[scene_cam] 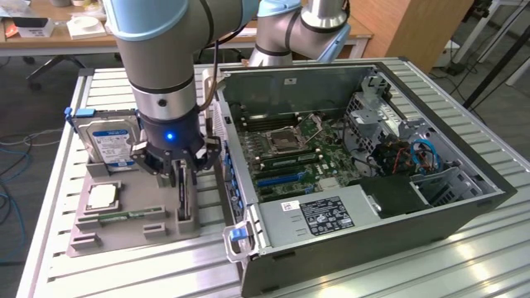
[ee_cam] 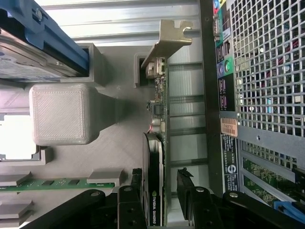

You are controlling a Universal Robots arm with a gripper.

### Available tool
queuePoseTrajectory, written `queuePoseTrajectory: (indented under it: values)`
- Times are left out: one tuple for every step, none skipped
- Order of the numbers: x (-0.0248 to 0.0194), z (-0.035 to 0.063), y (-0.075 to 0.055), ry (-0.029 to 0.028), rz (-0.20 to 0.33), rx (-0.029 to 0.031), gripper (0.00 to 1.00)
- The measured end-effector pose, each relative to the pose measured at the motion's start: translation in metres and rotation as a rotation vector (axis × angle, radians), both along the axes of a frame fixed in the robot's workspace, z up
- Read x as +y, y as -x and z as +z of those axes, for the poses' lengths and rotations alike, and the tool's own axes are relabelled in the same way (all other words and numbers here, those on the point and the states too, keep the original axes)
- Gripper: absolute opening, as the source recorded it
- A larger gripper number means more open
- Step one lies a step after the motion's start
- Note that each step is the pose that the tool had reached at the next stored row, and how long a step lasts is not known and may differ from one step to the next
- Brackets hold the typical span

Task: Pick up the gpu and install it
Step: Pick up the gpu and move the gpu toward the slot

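Grey plastic holder (scene_cam: 124, 234) lies in the lower left of the exterior view, on the slatted table (scene_cam: 463, 267); the gpu (scene_cam: 184, 202) stands on edge in a slot along the holder's side nearest the case (scene_cam: 389, 242); the gripper (scene_cam: 182, 177) hangs straight above the card, its fingers pointing down on either side of the card's top edge. In the wrist view the gpu (ee_cam: 155, 200) runs between the two fingers (ee_cam: 137, 186); one finger lies close to the black fan side, while the other stands apart from the board side with a visible gap; so the gripper (ee_cam: 160, 170) is partly open, straddling the card and clamping nothing. The card's silvery bracket (ee_cam: 167, 43) is at the end away from the gripper. A hard drive (scene_cam: 109, 141) stands upright at the holder's upper-left end; a memory stick (scene_cam: 128, 216) stands on edge near its lower edge; the case lies open beside the holder, its motherboard (scene_cam: 290, 143) facing up.
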State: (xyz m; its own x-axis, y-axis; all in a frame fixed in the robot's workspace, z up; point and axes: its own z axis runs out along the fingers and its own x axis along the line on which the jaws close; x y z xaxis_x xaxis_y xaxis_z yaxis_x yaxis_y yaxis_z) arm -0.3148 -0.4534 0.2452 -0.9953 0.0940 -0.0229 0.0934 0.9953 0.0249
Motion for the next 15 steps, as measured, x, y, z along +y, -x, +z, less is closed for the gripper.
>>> queuePoseTrajectory:
  values:
    - [0.0,-0.0003,0.0,0.0,0.0,0.0,0.43]
    - [0.0,-0.0007,0.0,-0.0001,0.0,-0.0001,0.43]
    - [0.0001,-0.0011,0.0,-0.0001,0.0,-0.0001,0.43]
    - [0.0003,-0.0014,0.0,0.0,0.0,0.0,0.43]
    - [0.0004,-0.0016,0.0,0.0001,0.0,0.0001,0.43]
    - [0.0004,-0.0016,0.0,0.0001,0.0,0.0001,0.43]
    - [0.0004,-0.0017,0.0,0.0001,0.0,0.0001,0.43]
    - [0.0004,-0.0017,0.0,0.0001,0.0,0.0001,0.43]
    - [0.0004,-0.0017,0.0,0.0001,0.0,0.0,0.43]
    - [0.0004,-0.0017,0.0,0.0,0.0,0.0,0.43]
    - [0.0004,-0.0017,0.0001,0.0,0.0,0.0,0.43]
    - [0.0005,-0.0019,0.0003,-0.0001,0.0,-0.0002,0.43]
    - [0.0006,-0.0019,0.0006,-0.0001,0.0,-0.0001,0.43]
    - [0.0006,-0.0018,0.0008,-0.0001,0.0,-0.0001,0.43]
    - [0.0006,-0.0018,0.0012,0.0,0.0,0.0,0.43]
